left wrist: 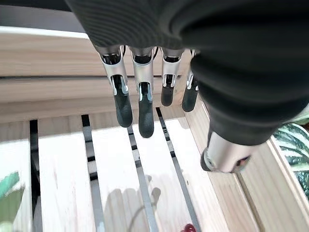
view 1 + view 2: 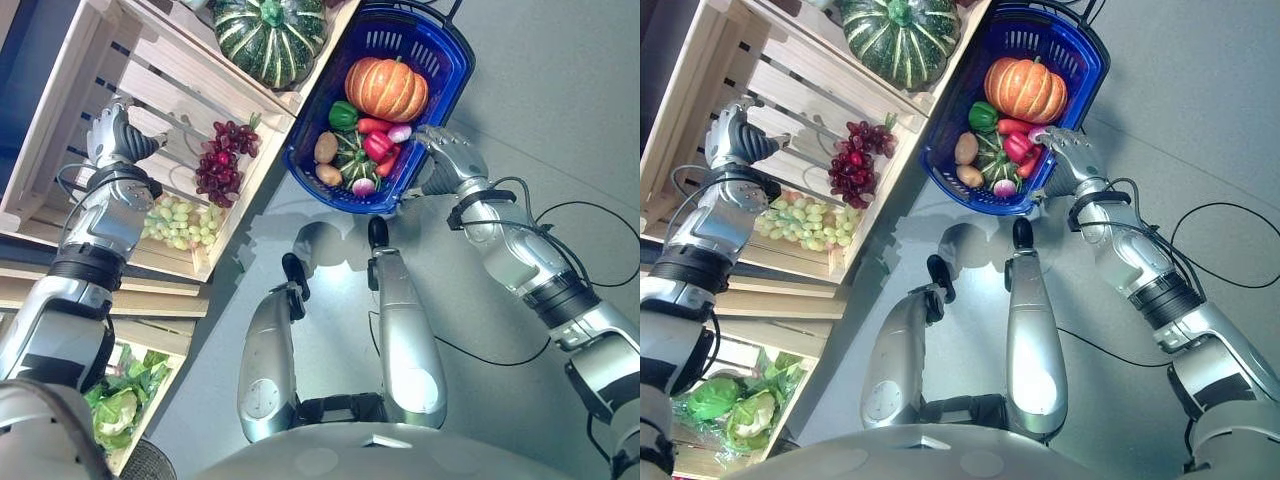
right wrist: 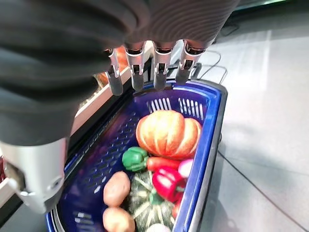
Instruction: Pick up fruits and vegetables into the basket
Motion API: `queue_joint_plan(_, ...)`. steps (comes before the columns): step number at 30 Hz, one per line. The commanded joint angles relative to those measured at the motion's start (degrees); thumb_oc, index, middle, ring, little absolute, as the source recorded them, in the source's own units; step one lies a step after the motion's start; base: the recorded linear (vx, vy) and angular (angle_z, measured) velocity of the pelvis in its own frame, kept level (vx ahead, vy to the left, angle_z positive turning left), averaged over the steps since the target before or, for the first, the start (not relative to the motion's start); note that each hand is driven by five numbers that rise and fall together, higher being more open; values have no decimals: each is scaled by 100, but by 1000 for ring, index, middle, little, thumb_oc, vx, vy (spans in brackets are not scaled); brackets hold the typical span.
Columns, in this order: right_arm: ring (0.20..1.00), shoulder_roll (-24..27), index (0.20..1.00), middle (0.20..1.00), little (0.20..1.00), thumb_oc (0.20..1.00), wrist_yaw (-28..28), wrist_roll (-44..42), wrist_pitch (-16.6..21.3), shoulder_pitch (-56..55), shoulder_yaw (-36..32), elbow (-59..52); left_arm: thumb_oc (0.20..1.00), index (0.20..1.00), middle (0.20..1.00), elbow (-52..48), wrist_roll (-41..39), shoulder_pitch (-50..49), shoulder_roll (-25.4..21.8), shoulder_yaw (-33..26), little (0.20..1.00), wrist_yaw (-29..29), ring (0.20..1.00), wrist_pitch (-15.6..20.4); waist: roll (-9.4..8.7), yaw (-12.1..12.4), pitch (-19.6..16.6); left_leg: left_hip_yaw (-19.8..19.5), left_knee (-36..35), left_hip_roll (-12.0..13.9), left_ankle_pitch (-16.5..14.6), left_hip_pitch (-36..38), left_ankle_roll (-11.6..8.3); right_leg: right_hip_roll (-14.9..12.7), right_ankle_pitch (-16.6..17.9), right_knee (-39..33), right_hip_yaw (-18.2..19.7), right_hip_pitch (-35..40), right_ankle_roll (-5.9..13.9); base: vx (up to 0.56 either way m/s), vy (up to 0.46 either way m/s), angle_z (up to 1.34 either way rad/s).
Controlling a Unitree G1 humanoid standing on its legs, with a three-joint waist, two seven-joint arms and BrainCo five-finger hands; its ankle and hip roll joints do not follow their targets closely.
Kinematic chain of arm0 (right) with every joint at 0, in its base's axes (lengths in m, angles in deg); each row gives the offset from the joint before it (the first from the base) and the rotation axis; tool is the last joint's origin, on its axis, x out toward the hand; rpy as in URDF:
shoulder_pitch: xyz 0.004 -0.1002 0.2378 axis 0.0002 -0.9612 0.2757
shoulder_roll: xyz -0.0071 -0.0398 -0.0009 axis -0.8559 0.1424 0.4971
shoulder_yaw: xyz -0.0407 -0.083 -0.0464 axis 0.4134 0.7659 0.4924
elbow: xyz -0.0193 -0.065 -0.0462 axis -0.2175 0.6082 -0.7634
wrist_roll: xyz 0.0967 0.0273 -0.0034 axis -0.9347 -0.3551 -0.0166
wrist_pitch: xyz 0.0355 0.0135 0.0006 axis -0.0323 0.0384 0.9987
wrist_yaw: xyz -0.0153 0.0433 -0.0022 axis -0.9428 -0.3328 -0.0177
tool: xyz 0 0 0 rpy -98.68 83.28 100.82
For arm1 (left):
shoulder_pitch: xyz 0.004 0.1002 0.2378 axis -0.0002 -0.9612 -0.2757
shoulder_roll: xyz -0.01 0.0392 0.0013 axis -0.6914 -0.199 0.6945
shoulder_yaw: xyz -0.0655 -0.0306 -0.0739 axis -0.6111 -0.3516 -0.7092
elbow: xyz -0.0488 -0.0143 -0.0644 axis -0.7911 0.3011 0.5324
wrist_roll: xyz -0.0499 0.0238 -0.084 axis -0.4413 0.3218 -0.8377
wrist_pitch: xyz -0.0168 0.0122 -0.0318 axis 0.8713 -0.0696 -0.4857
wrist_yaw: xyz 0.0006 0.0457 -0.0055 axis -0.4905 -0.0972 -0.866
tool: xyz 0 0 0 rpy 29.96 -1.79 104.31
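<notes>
At upper left of the head view, the left robot hand [image 2: 112, 133] hovers with fingers straight and empty over the wooden crate [image 2: 70, 110]. Beside it lie one bunch of red grapes [image 2: 222, 160] and one bunch of green grapes [image 2: 180, 220]. At centre right, the right robot hand [image 2: 447, 152], fingers relaxed, hangs by the blue basket [image 2: 440, 70], which holds one orange pumpkin [image 2: 387, 88], two potatoes [image 3: 117, 187], one green pepper [image 2: 342, 115] and one red pepper [image 3: 166, 182].
</notes>
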Motion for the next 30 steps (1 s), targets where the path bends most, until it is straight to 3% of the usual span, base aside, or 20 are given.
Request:
queue_joint_plan(1,1000,-47,1000,1000,1000,1000,52,-51,4,59,172,-214,1000,1000,1000,-88,-483,-217,61,-401,1000,-480,1000,0,63,-81,-308,132,97,-217,-65,-482,417,-77,-644,-4,-182,245,302,-30,-86,1)
queue_joint_plan(10,1000,-309,1000,1000,1000,1000,-137,-378,166,-159,235,95,1000,1000,1000,476,-1118,-148,650,-395,1000,-850,1000,211,-238,-109,-308,151,234,-40,-44,-912,433,157,-636,149,-219,-115,278,-11,-114,-1)
queue_joint_plan(11,1000,-315,1000,1000,1000,1000,-150,-422,208,-222,211,113,1000,1000,1000,539,-1252,-163,729,-415,1000,-872,1000,226,-253,-119,-308,97,280,-40,-199,-858,396,179,-791,215,-194,-66,318,8,-106,-2)
queue_joint_plan(12,1000,-324,1000,1000,1000,1000,-174,-419,244,-251,194,122,1000,1000,1000,578,-1241,-166,780,-443,1000,-922,1000,246,-270,-128,-308,156,245,-19,-40,-961,434,185,-643,166,-224,-163,277,91,-58,1)
queue_joint_plan(13,1000,-339,1000,1000,1000,1000,-196,-426,275,-315,188,141,1000,1000,1000,644,-1226,-192,836,-437,1000,-988,1000,303,-280,-141,-308,104,301,-23,-208,-905,388,206,-811,244,-195,-113,319,10,-62,-1)
queue_joint_plan(16,1000,-371,1000,1000,1000,1000,-269,-456,311,-429,171,195,1000,1000,1000,761,-1110,-144,935,-394,1000,-1261,1000,351,-331,-184,-308,126,334,27,-203,-1026,375,250,-817,292,-199,-235,311,38,-72,-3)
queue_joint_plan(30,1000,-487,1000,1000,1000,1000,-556,-865,493,-693,290,394,1000,1000,1000,1551,-1826,276,1247,-393,1000,-2126,1000,142,-494,-336,-308,127,652,257,-277,-1739,335,370,-898,590,-201,-964,246,25,-72,-1)
